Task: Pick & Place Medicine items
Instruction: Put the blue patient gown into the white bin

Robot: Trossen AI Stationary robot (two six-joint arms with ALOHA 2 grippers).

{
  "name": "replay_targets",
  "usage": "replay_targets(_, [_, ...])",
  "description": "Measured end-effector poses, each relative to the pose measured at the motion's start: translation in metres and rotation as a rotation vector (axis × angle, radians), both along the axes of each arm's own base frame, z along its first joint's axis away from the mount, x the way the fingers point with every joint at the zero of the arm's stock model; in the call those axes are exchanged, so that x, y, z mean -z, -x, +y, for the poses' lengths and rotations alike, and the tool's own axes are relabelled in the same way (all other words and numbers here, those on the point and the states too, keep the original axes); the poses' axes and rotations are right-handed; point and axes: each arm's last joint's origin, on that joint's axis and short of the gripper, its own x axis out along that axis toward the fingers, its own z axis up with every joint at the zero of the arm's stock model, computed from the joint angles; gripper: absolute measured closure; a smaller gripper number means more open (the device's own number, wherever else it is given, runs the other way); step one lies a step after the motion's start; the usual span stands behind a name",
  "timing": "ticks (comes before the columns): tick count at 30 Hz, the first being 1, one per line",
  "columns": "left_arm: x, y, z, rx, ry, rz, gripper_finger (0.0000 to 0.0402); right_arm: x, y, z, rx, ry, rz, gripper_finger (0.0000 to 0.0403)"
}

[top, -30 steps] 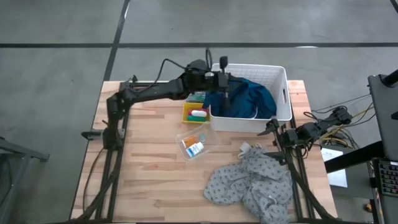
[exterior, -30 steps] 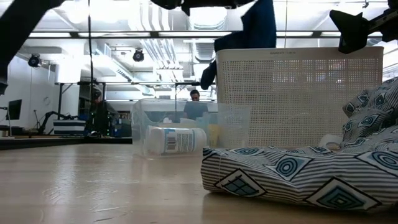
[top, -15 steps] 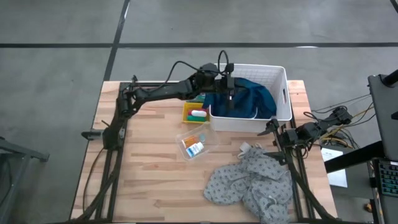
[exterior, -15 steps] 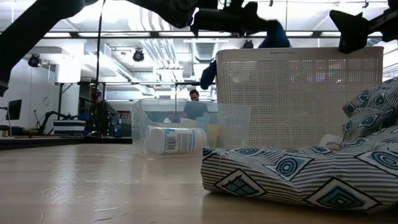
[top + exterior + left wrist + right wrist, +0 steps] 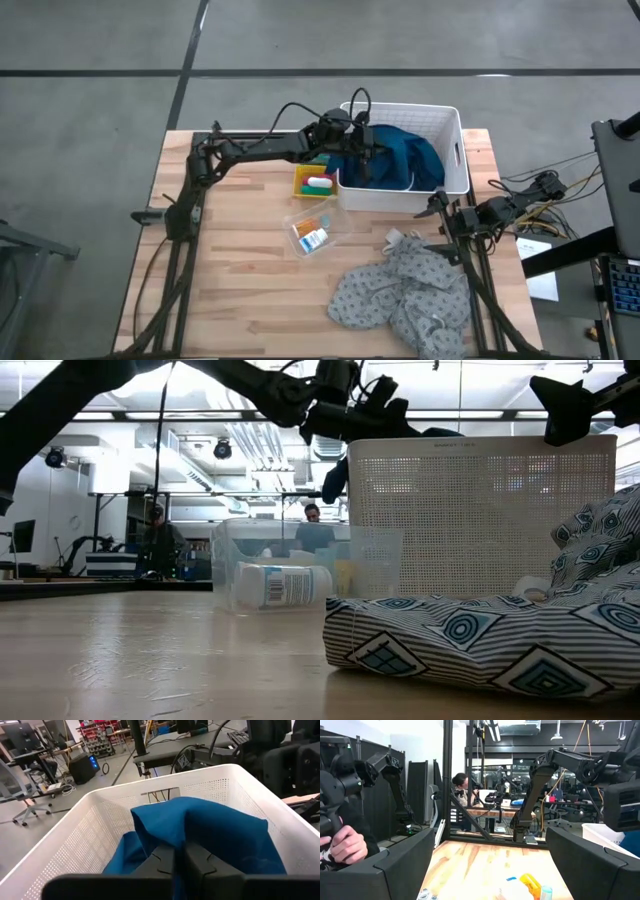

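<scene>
The medicine items lie in two places: green, white and red pieces in a yellow tray (image 5: 313, 181), and an orange pack with a white-and-blue bottle (image 5: 314, 238) in a clear box (image 5: 300, 575). My left gripper (image 5: 365, 150) reaches over the white basket (image 5: 455, 150) from its left side and is shut on the dark blue cloth (image 5: 220, 835) heaped inside it. My right gripper (image 5: 490, 865) rests open at the table's right edge, touching nothing. My left gripper pinches a raised fold of the dark blue cloth (image 5: 165, 832) between its two fingers (image 5: 162, 862). The fingers come from the table's left, almost level and slanting a little down. The fingers themselves hide the exact spot. The rest of the cloth lies slack in the basket.
A grey patterned cloth (image 5: 405, 295) is crumpled at the near right of the table, filling the right foreground of the low view (image 5: 480, 640). A person's hand (image 5: 345, 845) shows close by at the left in the right wrist view. Bare wood lies at the near left.
My left gripper has sunk toward the basket and rolled a little, staying shut on the dark blue cloth. The cloth, which hung well above the basket's rim, has come down and now lies heaped inside the basket.
</scene>
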Motion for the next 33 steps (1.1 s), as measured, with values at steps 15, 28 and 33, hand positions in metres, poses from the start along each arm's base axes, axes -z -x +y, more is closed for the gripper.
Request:
replay_targets(15, [0.0054, 0.001, -0.0012, 0.036, 0.017, 0.025, 0.0163, 0.0, 0.0, 0.0, 0.0, 0.0, 0.0, 0.0023])
replay_targets(28, [0.0055, 0.0012, -0.0007, 0.035, 0.018, 0.025, 0.0063, 0.0001, 0.0, 0.0, 0.0, 0.0, 0.0, 0.0023])
replay_targets(33, [0.0034, 0.0017, -0.0009, 0.034, 0.017, 0.022, 0.0067, 0.0, 0.0, 0.0, 0.0, 0.0, 0.0, 0.0023])
